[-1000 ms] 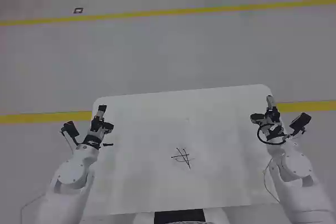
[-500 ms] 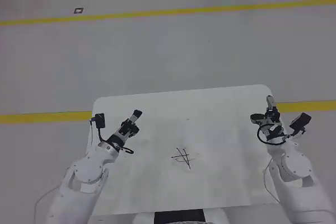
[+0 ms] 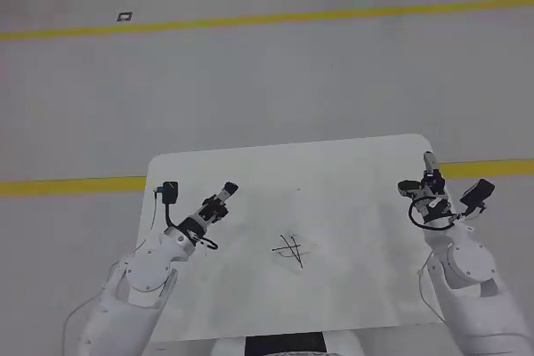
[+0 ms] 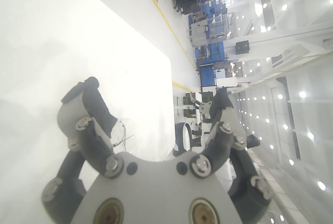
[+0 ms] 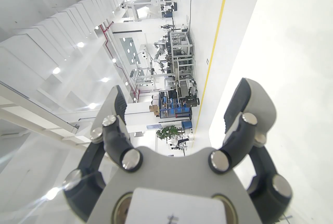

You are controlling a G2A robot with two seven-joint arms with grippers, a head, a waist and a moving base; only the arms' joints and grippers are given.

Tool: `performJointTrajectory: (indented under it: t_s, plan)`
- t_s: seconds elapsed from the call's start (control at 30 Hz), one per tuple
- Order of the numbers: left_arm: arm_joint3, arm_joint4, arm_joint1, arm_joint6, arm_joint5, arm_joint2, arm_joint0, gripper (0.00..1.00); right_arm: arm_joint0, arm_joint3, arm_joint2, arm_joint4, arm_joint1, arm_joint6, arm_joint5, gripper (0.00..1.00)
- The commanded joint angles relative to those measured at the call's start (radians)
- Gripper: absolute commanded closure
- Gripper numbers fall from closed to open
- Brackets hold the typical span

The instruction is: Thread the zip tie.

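Observation:
A few thin black zip ties [image 3: 291,250] lie crossed on the white table [image 3: 338,178], a little in front of its middle. In the left wrist view the zip ties [image 4: 124,135] show as thin lines behind one finger. My left gripper [image 3: 229,190] hovers over the table's left part, to the left of the ties and apart from them; it is open [image 4: 156,91] and holds nothing. My right gripper [image 3: 429,164] is at the table's right edge, pointing away, open [image 5: 179,97] and empty.
The table's rounded far right corner [image 4: 167,59] is in the left wrist view. Yellow floor lines [image 3: 53,187] run past the table on both sides. The floor around is grey and bare.
My left arm has swung right, from the table's left edge to over its left part, closer to the zip ties. The right arm has kept still.

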Motion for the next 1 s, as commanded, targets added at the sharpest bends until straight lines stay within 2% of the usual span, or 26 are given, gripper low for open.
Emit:
performJointTrajectory:
  t_s: [0.0, 0.1, 0.23, 0.3, 0.43, 0.87, 0.9, 0.97]
  plan:
    - [-0.01, 0.164, 0.005, -0.061, -0.028, 0.014, -0.016, 0.0, 0.0, 0.0, 0.0, 0.0, 0.0, 0.0, 0.0, 0.0]
    - [-0.012, 0.239, 0.008, -0.106, -0.025, 0.046, -0.043, 0.0, 0.0, 0.0, 0.0, 0.0, 0.0, 0.0, 0.0, 0.0]
    - [-0.002, 0.265, 0.008, -0.177, 0.013, 0.095, -0.085, 0.0, 0.0, 0.0, 0.0, 0.0, 0.0, 0.0, 0.0, 0.0]
    - [0.003, 0.26, 0.006, -0.196, 0.035, 0.119, -0.095, 0.0, 0.0, 0.0, 0.0, 0.0, 0.0, 0.0, 0.0, 0.0]
    - [0.008, 0.267, 0.006, -0.238, 0.042, 0.157, -0.099, 0.0, 0.0, 0.0, 0.0, 0.0, 0.0, 0.0, 0.0, 0.0]
    - [0.008, 0.267, 0.006, -0.238, 0.042, 0.157, -0.099, 0.0, 0.0, 0.0, 0.0, 0.0, 0.0, 0.0, 0.0, 0.0]
    - [0.008, 0.249, 0.005, -0.238, 0.049, 0.159, -0.096, 0.0, 0.0, 0.0, 0.0, 0.0, 0.0, 0.0, 0.0, 0.0]
    - [-0.008, 0.205, 0.002, -0.235, 0.089, 0.168, -0.096, 0.0, 0.0, 0.0, 0.0, 0.0, 0.0, 0.0, 0.0, 0.0]
